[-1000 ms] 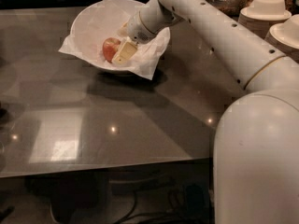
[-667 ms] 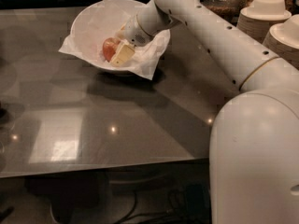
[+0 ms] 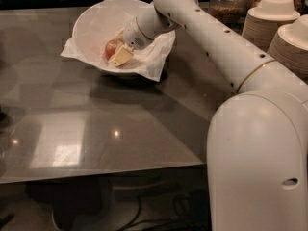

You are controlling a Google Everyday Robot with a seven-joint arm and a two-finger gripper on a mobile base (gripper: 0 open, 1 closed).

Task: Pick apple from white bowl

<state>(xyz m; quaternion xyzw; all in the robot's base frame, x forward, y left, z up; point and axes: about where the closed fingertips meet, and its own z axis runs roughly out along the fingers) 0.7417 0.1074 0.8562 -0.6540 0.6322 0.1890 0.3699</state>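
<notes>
The white bowl [image 3: 91, 20] with its crumpled white paper liner stands at the far left-centre of the grey table. The small red apple [image 3: 111, 47] lies inside it, towards the near side. My gripper [image 3: 119, 53] reaches down into the bowl from the right, right against the apple and partly covering it. Its pale yellow tip lies just in front of the apple. The right side of the apple is hidden by the tip.
Stacks of beige paper bowls [image 3: 272, 18] stand at the back right, with a glass jar [image 3: 226, 4] behind them. My white arm [image 3: 216, 37] crosses the right part of the grey table [image 3: 96, 129]. The table's front edge runs along the lower part of the view.
The gripper has slid a little to the left inside the bowl and now covers more of the apple. The arm's upper part has shifted left with it.
</notes>
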